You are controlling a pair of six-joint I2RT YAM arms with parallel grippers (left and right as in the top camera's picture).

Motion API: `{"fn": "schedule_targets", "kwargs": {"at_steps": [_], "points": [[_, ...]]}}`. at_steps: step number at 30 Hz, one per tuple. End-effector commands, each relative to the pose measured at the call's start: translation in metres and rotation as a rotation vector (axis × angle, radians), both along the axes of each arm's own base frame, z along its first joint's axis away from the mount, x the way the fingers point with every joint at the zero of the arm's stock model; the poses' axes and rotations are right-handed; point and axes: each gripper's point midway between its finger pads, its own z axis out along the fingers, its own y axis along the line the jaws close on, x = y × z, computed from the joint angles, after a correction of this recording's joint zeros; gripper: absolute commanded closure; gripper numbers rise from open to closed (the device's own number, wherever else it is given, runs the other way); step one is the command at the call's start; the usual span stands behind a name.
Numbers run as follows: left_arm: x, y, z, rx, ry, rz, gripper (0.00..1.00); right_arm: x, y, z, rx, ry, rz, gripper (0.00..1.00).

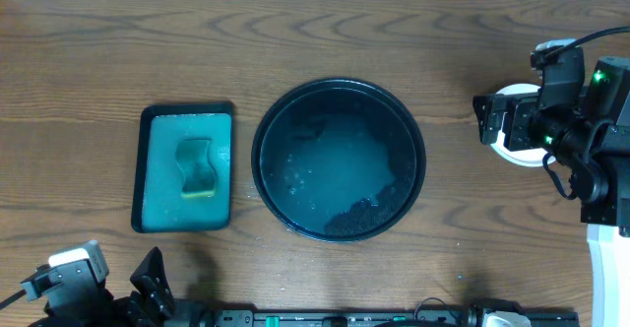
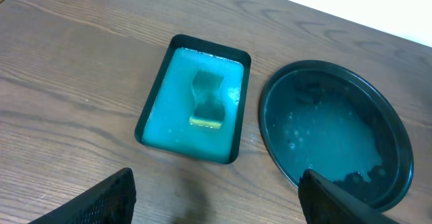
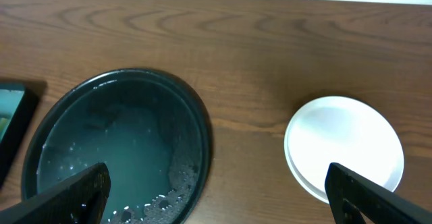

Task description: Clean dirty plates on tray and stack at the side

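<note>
Closest to the robot's edge of the table, the left gripper hangs with its fingers spread wide and nothing between them. It is well apart from everything the task concerns.

Just beyond it, toward mid-table, sits a dark green rectangular tray filled with pale teal water. A sponge lies in that water, untouched by either arm.

Beside that, at the centre, is the round black tray. It holds only a shallow pool of cloudy, bluish wash water and a patch of bubbles against its near right wall. No plate is left in it, in the overhead view or in either wrist view.

Off to the right, well clear of the black tray, the stack of plates rests directly on the wood. The top plate is white and looks clean, with no teal smear showing. A second rim peeks out beneath it at the lower left. I cannot tell whether a third plate lies under those.

The right gripper hovers by the stack's near edge with its fingers fully parted. It grips nothing and is not visibly touching the plates.

Farther back there is only bare wood up to the pale far border.

Judging from this, the washing and stacking look essentially complete: the tray is emptied, the plates are piled at the side and both claws are free. At most, what seems left is drawing the right arm away from the stack, provided that every plate is indeed in the pile.
</note>
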Motion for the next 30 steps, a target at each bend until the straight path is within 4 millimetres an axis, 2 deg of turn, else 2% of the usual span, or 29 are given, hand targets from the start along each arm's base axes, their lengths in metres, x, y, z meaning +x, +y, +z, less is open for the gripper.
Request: {"fn": "schedule_targets", "kwargs": {"at_steps": [1, 10, 15, 30], "points": [[0.002, 0.003, -0.002, 0.023, 0.011, 0.004, 0.22, 0.0, 0.004, 0.004, 0.018, -0.007, 0.008, 0.01], [0.002, 0.003, -0.002, 0.023, 0.011, 0.004, 0.22, 0.0, 0.004, 0.004, 0.017, -0.005, 0.007, 0.01], [0.002, 0.003, -0.002, 0.023, 0.011, 0.004, 0.22, 0.002, -0.014, 0.002, -0.064, -0.006, -0.064, 0.01], [0.002, 0.003, -0.002, 0.023, 0.011, 0.004, 0.22, 0.001, -0.016, 0.0, -0.072, 0.002, -0.074, 0.01]]}}
